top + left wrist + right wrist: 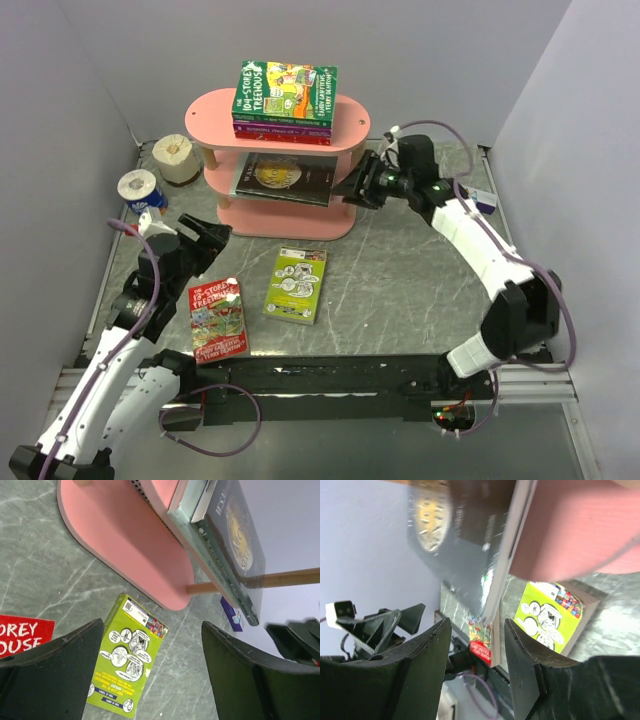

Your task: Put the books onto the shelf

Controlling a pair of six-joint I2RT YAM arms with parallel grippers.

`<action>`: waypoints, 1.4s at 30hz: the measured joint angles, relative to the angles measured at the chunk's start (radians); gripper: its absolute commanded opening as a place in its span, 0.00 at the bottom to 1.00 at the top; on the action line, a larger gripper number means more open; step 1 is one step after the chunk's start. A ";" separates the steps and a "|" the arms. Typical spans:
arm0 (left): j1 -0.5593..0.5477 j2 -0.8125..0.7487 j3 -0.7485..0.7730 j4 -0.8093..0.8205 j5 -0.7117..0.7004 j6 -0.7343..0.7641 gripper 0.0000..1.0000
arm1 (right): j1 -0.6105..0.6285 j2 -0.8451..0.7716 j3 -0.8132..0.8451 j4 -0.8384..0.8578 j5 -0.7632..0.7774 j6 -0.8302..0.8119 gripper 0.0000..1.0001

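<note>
upper centre, the dark book (285, 175) lies on the shelf (212, 112) middle tier. the right gripper (352, 186) is half open at its corner, seemingly releasing. the left gripper (208, 233) gapes wide, empty. next, probably lift the red book (217, 317) or the lime-green book (296, 285), lower centre.

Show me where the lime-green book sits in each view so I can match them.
Top external: lime-green book lying flat, centre, in front of the pink shelf.
Left wrist: lower centre, below the shelf's base.
Right wrist: right of centre, below the pink board.
Shared landmark: the pink shelf.
</note>
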 measured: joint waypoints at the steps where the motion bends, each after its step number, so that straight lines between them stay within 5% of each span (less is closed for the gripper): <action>1: 0.000 0.014 0.013 0.000 -0.004 0.007 0.86 | -0.002 -0.027 -0.010 -0.003 0.013 -0.008 0.55; 6: 0.047 0.119 0.100 0.026 0.005 0.047 0.85 | -0.003 -0.212 -0.082 -0.034 0.116 -0.060 0.53; 9: 0.150 0.175 0.128 0.091 0.079 0.055 0.80 | 0.010 -0.307 -0.137 -0.033 0.230 -0.098 0.42; 12: 0.273 0.231 0.131 0.177 0.191 0.049 0.71 | 0.015 -0.390 -0.243 0.012 0.314 -0.108 0.02; 13: 0.302 0.250 0.132 0.199 0.224 0.048 0.60 | 0.016 -0.416 -0.296 0.043 0.338 -0.101 0.00; 19: 0.410 0.419 0.130 0.476 0.546 -0.024 0.27 | 0.015 -0.517 -0.640 0.303 0.395 0.034 0.00; 25: 0.414 0.525 0.165 0.660 0.750 -0.075 0.14 | 0.018 -0.406 -0.574 0.440 0.269 0.056 0.00; 33: 0.414 0.625 0.257 0.692 0.809 -0.068 0.13 | 0.021 -0.297 -0.459 0.553 0.209 0.082 0.02; 34: 0.414 0.635 0.261 0.692 0.809 -0.064 0.14 | 0.022 -0.270 -0.444 0.558 0.202 0.088 0.16; 37: 0.414 0.658 0.263 0.687 0.808 -0.053 0.19 | 0.022 -0.211 -0.425 0.566 0.182 0.098 0.30; 42: 0.414 0.686 0.263 0.675 0.808 -0.034 0.34 | 0.024 -0.128 -0.385 0.564 0.159 0.104 0.31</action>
